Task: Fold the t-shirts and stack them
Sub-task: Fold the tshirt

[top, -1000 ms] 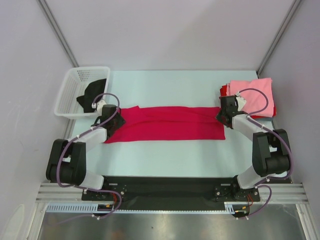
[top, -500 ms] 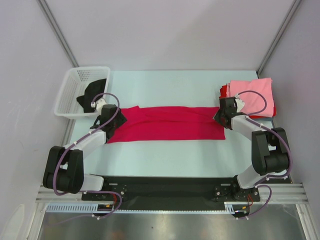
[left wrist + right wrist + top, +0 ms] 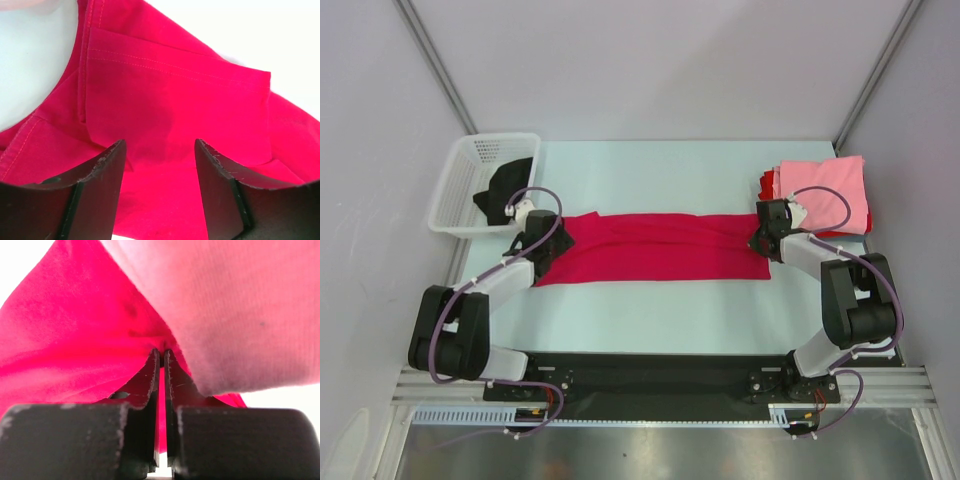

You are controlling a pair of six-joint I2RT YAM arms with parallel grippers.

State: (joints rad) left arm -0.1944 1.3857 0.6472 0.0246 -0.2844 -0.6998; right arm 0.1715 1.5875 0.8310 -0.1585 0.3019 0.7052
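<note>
A crimson-red t-shirt (image 3: 655,248) lies folded into a long band across the table. My left gripper (image 3: 542,238) is at its left end, open, with the cloth (image 3: 175,115) lying between and under the fingers (image 3: 100,185). My right gripper (image 3: 762,232) is at the shirt's right end, shut on a pinch of the crimson cloth (image 3: 90,335). A light pink folded t-shirt (image 3: 825,192) tops a stack with red ones (image 3: 767,183) at the right. In the right wrist view the pink cloth (image 3: 230,305) hangs close over the jaws. A black t-shirt (image 3: 503,185) lies in the basket.
A white plastic basket (image 3: 470,165) stands at the back left corner. The folded stack sits close behind my right gripper. The table's near edge and the arm bases run along the front.
The crimson shirt's band has shifted slightly; my right gripper has moved down a little and shut on the cloth. The left arm's elbow has shifted.
</note>
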